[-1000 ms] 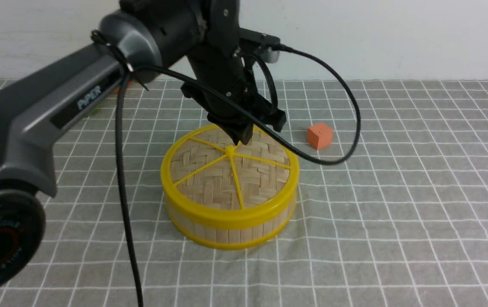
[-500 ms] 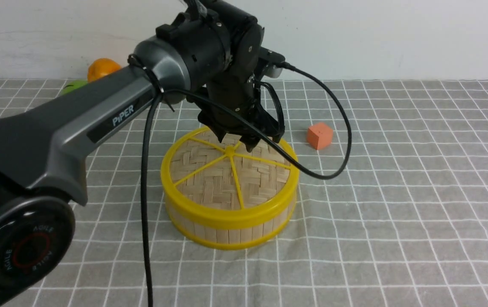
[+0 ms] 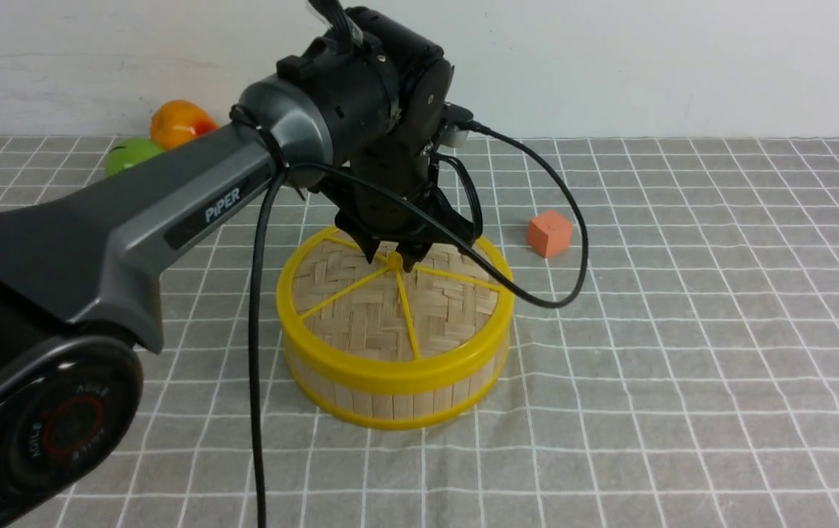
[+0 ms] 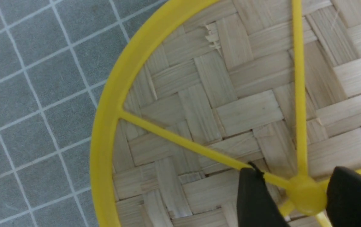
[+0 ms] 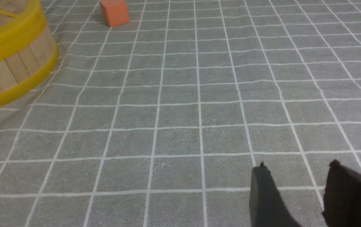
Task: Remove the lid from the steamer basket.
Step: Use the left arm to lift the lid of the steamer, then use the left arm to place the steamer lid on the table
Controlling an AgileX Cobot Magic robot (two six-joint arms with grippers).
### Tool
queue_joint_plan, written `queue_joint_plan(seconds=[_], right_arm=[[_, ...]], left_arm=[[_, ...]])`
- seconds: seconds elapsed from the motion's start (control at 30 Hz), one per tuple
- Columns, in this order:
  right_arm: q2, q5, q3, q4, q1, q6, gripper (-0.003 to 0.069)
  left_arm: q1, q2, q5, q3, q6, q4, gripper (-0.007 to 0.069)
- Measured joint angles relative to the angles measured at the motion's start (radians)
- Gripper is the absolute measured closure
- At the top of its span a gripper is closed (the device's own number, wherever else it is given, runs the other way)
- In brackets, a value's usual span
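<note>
Lower and a little to the left, your left gripper point(image 3: 389, 260) has moved since the earlier frame; now its jaws stand apart around the centre knob point(image 4: 306, 195), not clenched. You see the lid point(image 3: 361, 301) lying flat on the steamer basket point(image 3: 383, 405), near the middle of the counter point(image 3: 654, 367). Your right gripper point(image 5: 294, 192) is released.

Pale, smooth, faintly marked wall point(image 3: 654, 66): upright, beyond left gripper point(image 3: 389, 262). Grey cloth-like surface with white grid lines point(image 3: 683, 330): below left gripper, extends to wall base. Slight wrinkles visible.
</note>
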Motion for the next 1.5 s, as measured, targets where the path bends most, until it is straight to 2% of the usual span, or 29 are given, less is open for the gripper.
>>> queue_joint_plan(seconds=[0.1, 0.23, 0.3, 0.7, 0.93, 1.07, 1.27, 1.4, 1.5], right_arm=[[0.0, 0.0, 0.0, 0.0, 0.0, 0.0, 0.0415], [0.0, 0.0, 0.0, 0.0, 0.0, 0.0, 0.0415], [0.0, 0.0, 0.0, 0.0, 0.0, 0.0, 0.0415], [0.0, 0.0, 0.0, 0.0, 0.0, 0.0, 0.0415], [0.0, 0.0, 0.0, 0.0, 0.0, 0.0, 0.0415], [0.0, 0.0, 0.0, 0.0, 0.0, 0.0, 0.0415], [0.0, 0.0, 0.0, 0.0, 0.0, 0.0, 0.0415], [0.0, 0.0, 0.0, 0.001, 0.0, 0.0, 0.0415], [0.0, 0.0, 0.0, 0.001, 0.0, 0.0, 0.0415]], left_arm=[[0.008, 0.001, -0.003, 0.0, -0.009, -0.022, 0.0358], [0.008, 0.001, -0.005, 0.0, -0.013, -0.041, 0.0488], [0.008, 0.001, -0.005, 0.0, -0.015, -0.048, 0.0522], [0.013, -0.057, -0.008, 0.003, -0.019, -0.062, 0.0522], [0.019, -0.238, -0.019, 0.001, -0.019, 0.025, 0.0522], [0.097, -0.334, 0.031, 0.004, -0.025, 0.031, 0.0522], [0.389, -0.392, 0.026, 0.156, -0.048, -0.052, 0.0522], [0.495, -0.377, -0.101, 0.342, -0.074, -0.078, 0.0522], [0.514, -0.344, -0.205, 0.46, -0.094, -0.079, 0.0522]])
